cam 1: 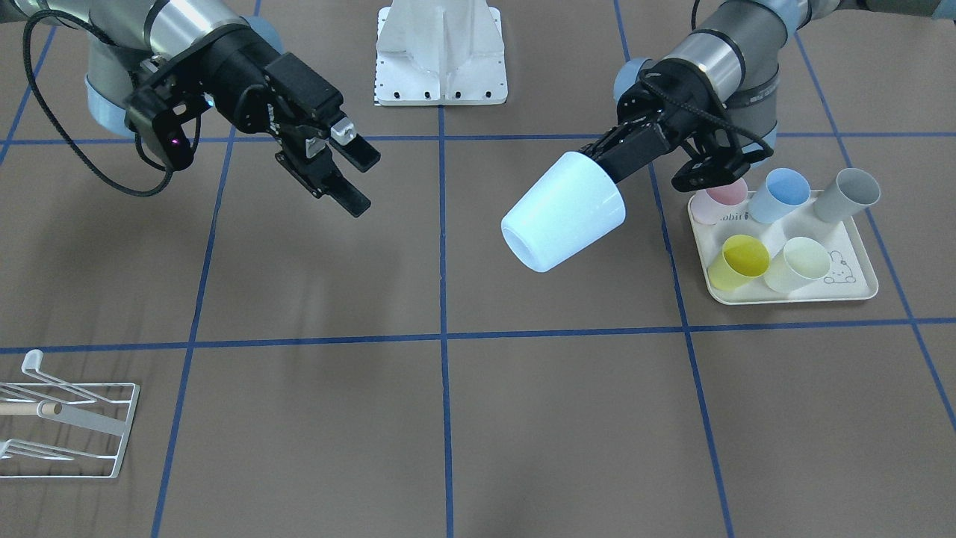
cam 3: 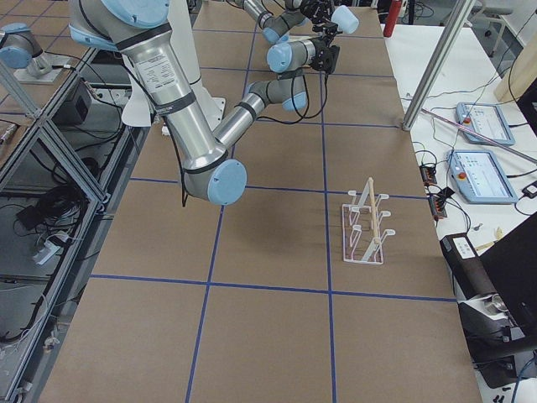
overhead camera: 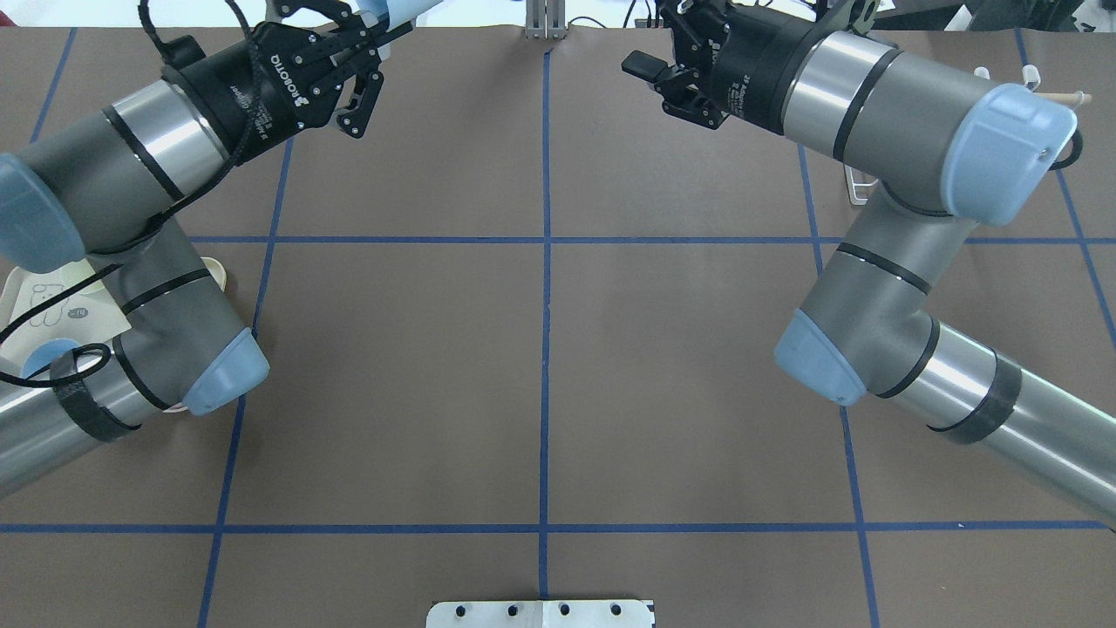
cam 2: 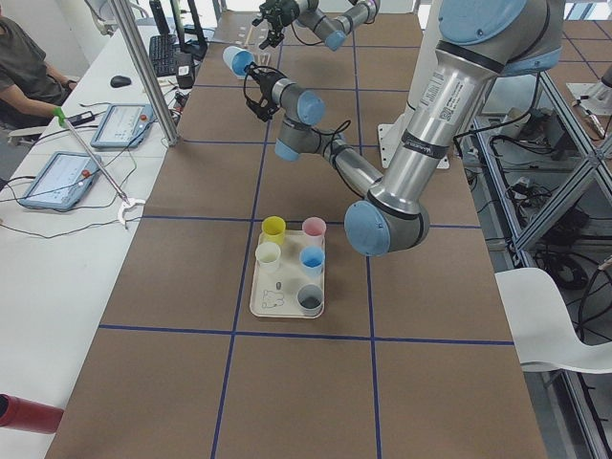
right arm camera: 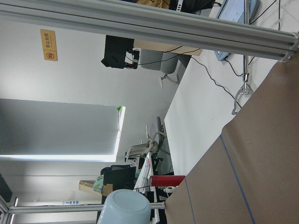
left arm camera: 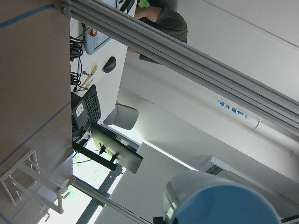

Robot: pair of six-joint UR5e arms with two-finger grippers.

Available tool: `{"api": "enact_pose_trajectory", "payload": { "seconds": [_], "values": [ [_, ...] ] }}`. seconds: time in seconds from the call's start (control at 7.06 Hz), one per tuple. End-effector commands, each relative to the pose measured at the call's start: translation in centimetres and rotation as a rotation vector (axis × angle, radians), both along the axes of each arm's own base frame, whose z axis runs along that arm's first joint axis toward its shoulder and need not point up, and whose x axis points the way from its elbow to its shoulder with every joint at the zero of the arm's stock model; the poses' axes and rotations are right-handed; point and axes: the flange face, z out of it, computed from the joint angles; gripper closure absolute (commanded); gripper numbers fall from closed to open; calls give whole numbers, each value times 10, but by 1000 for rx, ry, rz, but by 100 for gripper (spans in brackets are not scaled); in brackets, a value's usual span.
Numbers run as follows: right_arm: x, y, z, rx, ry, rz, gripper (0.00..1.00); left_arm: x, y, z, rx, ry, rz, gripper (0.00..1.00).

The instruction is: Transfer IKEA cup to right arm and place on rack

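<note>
Exterior front-facing coverage gives the clearest account. The pale cup is held aloft over the middle of the table, somewhat toward the robot's left end, and is tilted. Its wide mouth is turned to the left gripper and its narrow base is pointed down toward the operators' edge. The left gripper is clamped on the cup at the rim; whether one finger sits inside the mouth cannot be told. The right gripper is held with its fingers apart, empty and well apart from the cup across the centre line. The rack is seen at the corner formed by the operators' edge and the robot's right end. A tray of five other cups is seen near the left end.

The cup is judged to be light, stiff plastic with a smooth, possibly slippery wall. Little force should be needed, though a hold on the taper could slide toward the narrow end. The free base end is judged the place to be taken, across the wall just above the bottom. The mouth would then be left open for a prong.
</note>
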Motion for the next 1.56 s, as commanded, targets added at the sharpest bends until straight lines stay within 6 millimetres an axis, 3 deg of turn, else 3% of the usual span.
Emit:
{"api": "enact_pose_trajectory", "payload": {
  "seconds": [0.0, 0.14, 0.42, 0.71, 1.42],
  "values": [
    [-15, 8, -12, 8, -21, -1, 0, 20, 4, -22, -3, 51, 45, 100],
    [-18, 9, -11, 8, -17, -3, 0, 32, 9, -31, -4, 67, 68, 100],
    [-25, 11, -8, 4, -12, -14, 0, 48, 20, -30, -12, 72, 87, 100],
    [-25, 11, -8, 4, -13, -13, 0, 53, 25, -41, -3, 86, 101, 100],
    [-29, 11, -6, -4, -11, -11, 0, 63, 37, -45, 1, 94, 126, 100]
  ]
}}
